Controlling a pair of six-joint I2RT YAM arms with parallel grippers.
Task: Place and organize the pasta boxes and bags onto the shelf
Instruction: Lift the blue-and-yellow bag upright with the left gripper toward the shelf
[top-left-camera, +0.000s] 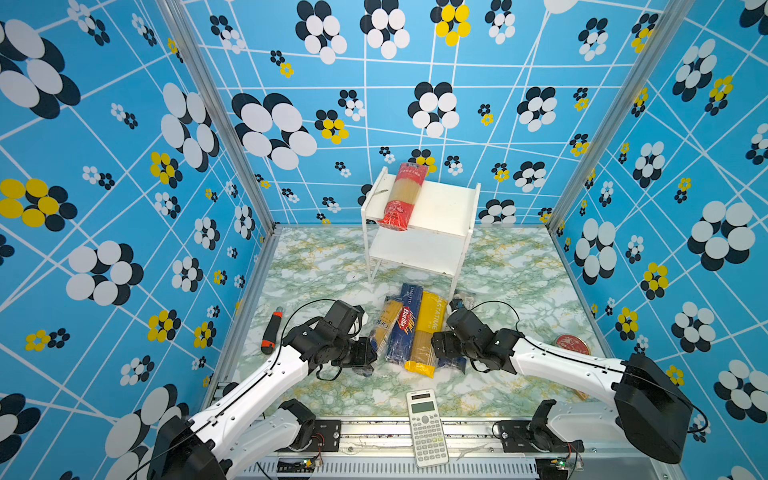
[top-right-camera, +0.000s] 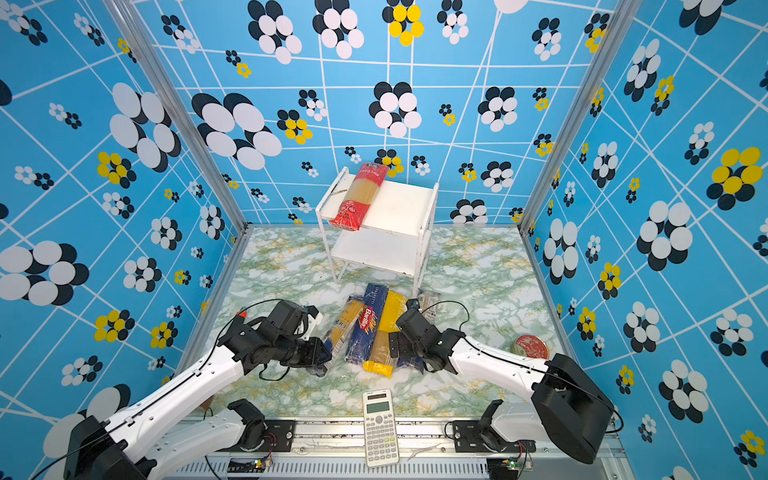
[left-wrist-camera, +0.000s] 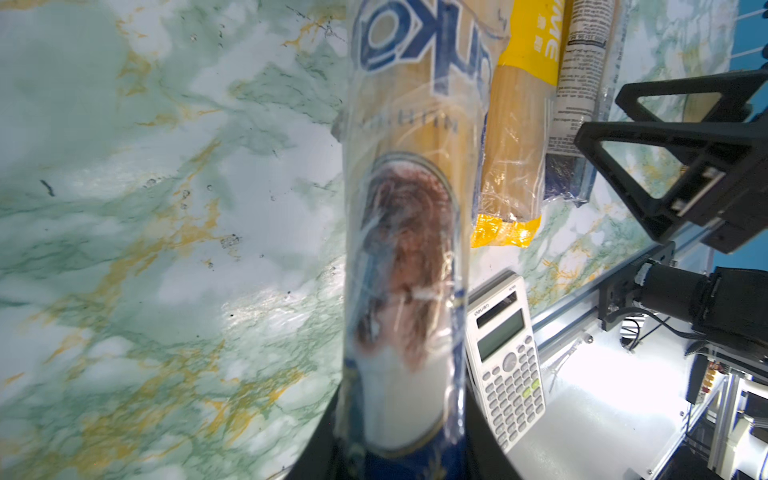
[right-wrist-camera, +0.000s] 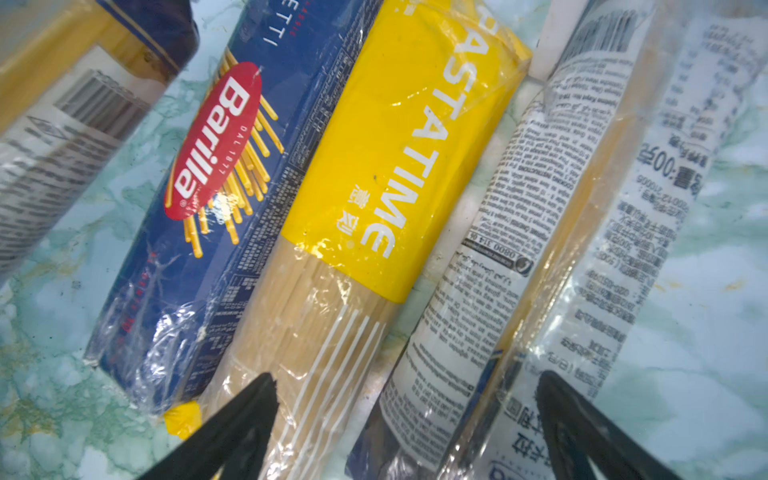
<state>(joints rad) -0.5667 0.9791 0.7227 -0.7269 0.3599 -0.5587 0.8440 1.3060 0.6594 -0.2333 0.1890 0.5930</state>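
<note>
Your left end effector (top-left-camera: 371, 351) is clamping the near end of the clear, navy-ended spaghetti bag (top-left-camera: 384, 322), which is held up beside the dark blue Barilla carton (top-left-camera: 404, 322) above the marble-patterned bench (top-left-camera: 328, 257). Gripped so far off-centre, the slick bag is risking a droop or slip before reaching the white two-tier shelf (top-left-camera: 446, 199). Both arms are reaching low; your right end effector (right-wrist-camera: 405, 390) is hanging, jaws apart, over the yellow spaghetti bag (right-wrist-camera: 374, 166).
</note>
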